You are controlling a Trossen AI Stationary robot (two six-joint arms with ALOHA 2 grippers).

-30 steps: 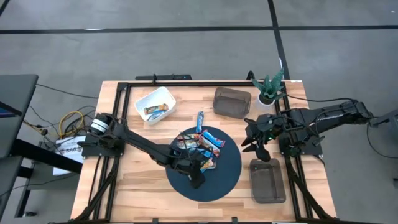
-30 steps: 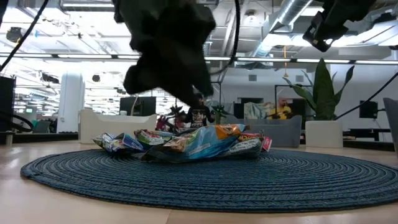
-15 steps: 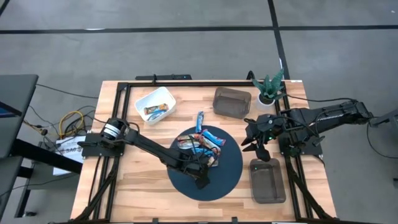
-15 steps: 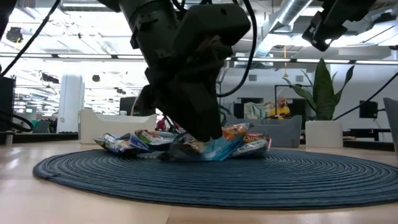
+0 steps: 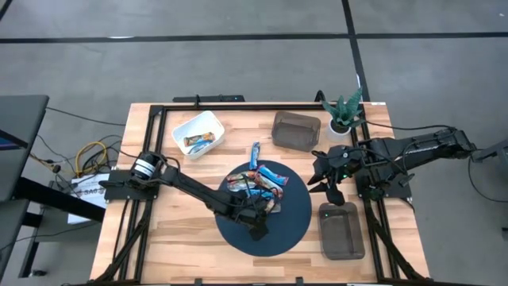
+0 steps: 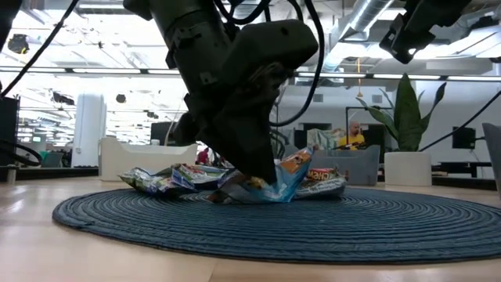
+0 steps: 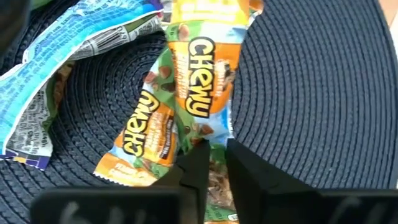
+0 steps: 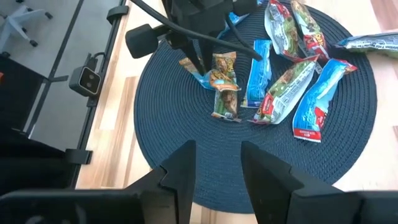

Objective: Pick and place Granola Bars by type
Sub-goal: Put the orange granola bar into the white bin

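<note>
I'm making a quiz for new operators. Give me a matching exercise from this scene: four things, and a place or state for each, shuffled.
1. white tray
2. left gripper
3. right gripper
4. potted plant

A. open, off to the side of the round mat
B. green and spiky
C. holds wrapped bars
D. down on the mat, closed on a Chewy bar

Pairs: 1-C, 2-D, 3-A, 4-B

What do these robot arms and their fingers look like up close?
Both arms are dark, nearly black, built of slim jointed segments. The left arm has a silvery round joint near its base and loose black cables trailing along it. Each ends in a gripper, left gripper and right gripper, with two flat, dark, blocky fingers.
</note>
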